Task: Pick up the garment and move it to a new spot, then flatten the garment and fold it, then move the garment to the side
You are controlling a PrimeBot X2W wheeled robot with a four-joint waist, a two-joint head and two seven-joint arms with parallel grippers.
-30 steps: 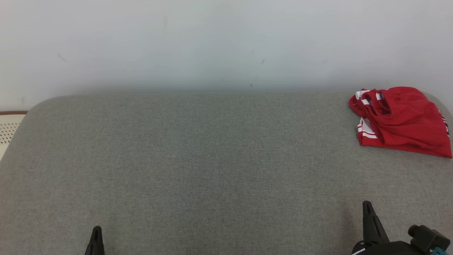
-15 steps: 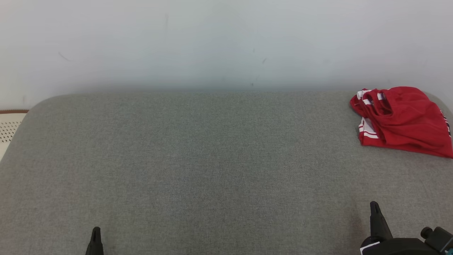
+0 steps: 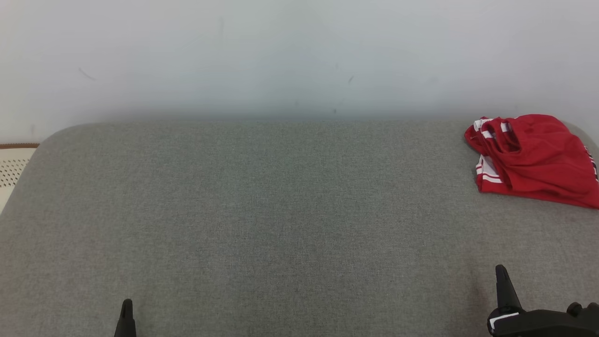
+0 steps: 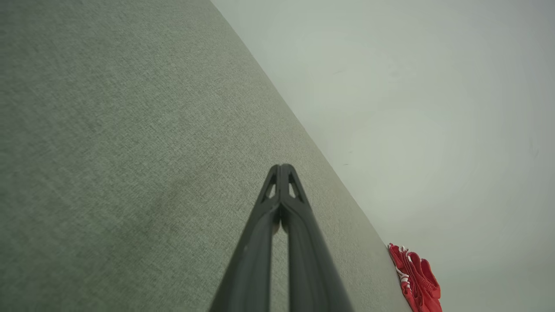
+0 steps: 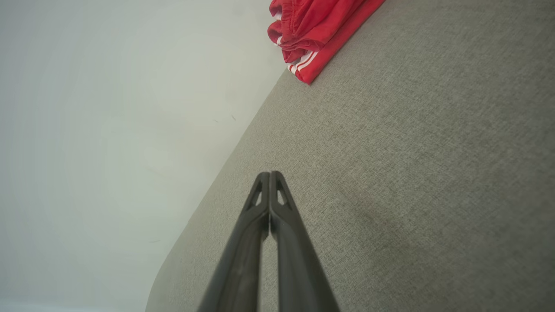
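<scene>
The garment is red with white stripes, folded in a loose bundle at the far right corner of the grey cushioned surface. It also appears in the left wrist view as the garment and in the right wrist view as the garment. My left gripper sits at the lower left, shut and holding nothing, its tips pressed together. My right gripper sits at the lower right, well in front of the garment, also shut and holding nothing.
A pale wall runs right behind the surface's rounded far edge. At the far left a cream perforated object with a brown rim pokes in beside the surface.
The right gripper has slid a little to the right and its wrist has sunk lower in the head view. The left gripper and the garment have hardly moved.
</scene>
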